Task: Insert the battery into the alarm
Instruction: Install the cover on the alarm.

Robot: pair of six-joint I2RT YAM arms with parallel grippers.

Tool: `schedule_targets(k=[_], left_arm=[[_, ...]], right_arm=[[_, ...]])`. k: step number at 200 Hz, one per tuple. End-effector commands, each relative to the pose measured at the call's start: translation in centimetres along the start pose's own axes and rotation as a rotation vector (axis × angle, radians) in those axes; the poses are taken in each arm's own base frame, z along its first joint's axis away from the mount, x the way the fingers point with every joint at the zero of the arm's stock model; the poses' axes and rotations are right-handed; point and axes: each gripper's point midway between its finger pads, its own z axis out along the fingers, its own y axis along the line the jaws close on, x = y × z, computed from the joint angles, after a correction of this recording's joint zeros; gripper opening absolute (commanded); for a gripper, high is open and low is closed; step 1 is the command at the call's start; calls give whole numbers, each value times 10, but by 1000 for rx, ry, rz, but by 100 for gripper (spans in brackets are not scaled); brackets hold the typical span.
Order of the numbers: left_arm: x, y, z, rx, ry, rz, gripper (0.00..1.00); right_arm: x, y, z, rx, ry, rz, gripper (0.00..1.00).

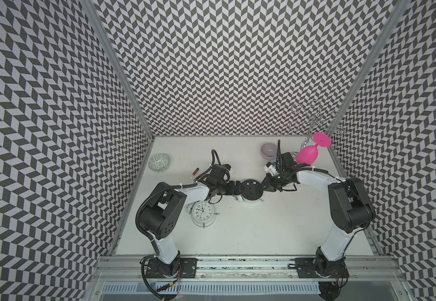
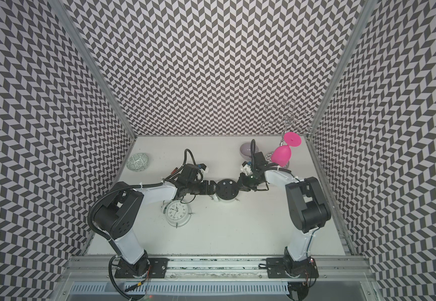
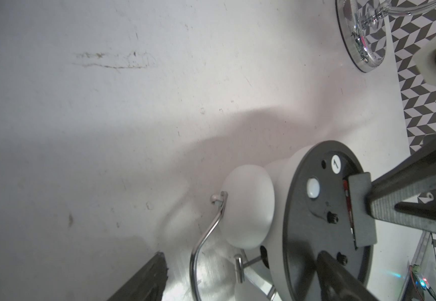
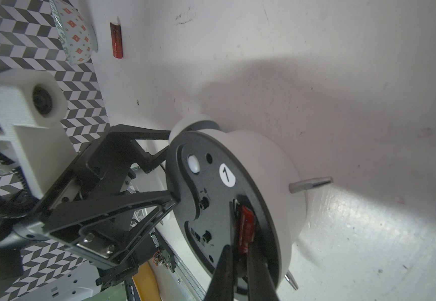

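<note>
The seating step is under way: the right gripper (image 4: 240,245) is pinching the red battery (image 4: 246,229) between narrow fingers and holding it in the slot (image 4: 234,208) on the black back of the alarm (image 1: 250,189), which is lying face down mid-table (image 1: 264,234). The left gripper (image 4: 172,166), fingers wide, is straddling the alarm's left edge, seemingly bracing rather than clamping. Next, the battery is probably needing a flat press against its contacts, then a release that is not dragging it out.
</note>
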Motion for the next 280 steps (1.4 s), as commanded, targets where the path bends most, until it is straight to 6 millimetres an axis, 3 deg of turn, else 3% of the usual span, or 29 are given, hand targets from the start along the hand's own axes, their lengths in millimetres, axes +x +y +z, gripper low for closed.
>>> schedule_targets(k=[1, 118, 179, 280], left_arm=[[0, 2, 1, -24, 6, -1, 89], [0, -8, -3, 2, -7, 13, 89], [1, -8, -4, 6, -9, 13, 89], [0, -9, -4, 8, -10, 12, 89]], right_arm=[[4, -17, 10, 76, 23, 44, 11], [3, -20, 17, 212, 48, 69, 13], [-3, -10, 15, 235, 26, 46, 27], [-16, 5, -6, 258, -40, 7, 40]])
